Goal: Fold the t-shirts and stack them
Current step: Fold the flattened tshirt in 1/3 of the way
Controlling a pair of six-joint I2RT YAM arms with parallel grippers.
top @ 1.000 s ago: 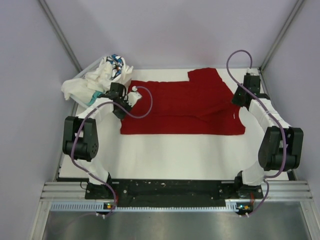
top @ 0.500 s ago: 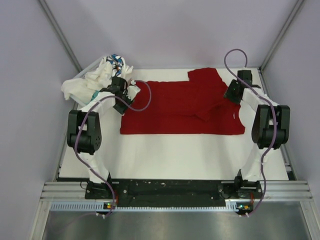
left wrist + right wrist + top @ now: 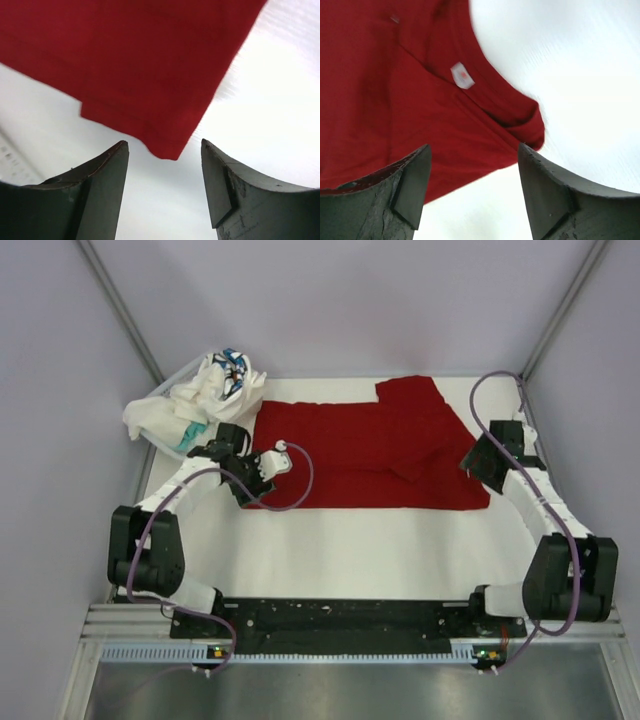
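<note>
I'm opening L pincer (image 3: pixel 165 146) & closing R pincer (image 3: pixel 472 148), both holding nothing, pulling back to near corners of red t-shirt (image 3: pixel 360 455) — next fold coming.

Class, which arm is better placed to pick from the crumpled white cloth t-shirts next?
Likely left: the left fingers hover nearest the white t-shirts; the right fingers are across the deep red t-shirt.

Nothing can be read for certain in any view. The red shirt (image 3: pixel 385 100) carries a small white label (image 3: pixel 462 75) with a faint reddish mark, too blurred to make out. The white shirts (image 3: pixel 185 405) show a blue and teal print (image 3: pixel 233 367), but no letters or numbers can be told.
</note>
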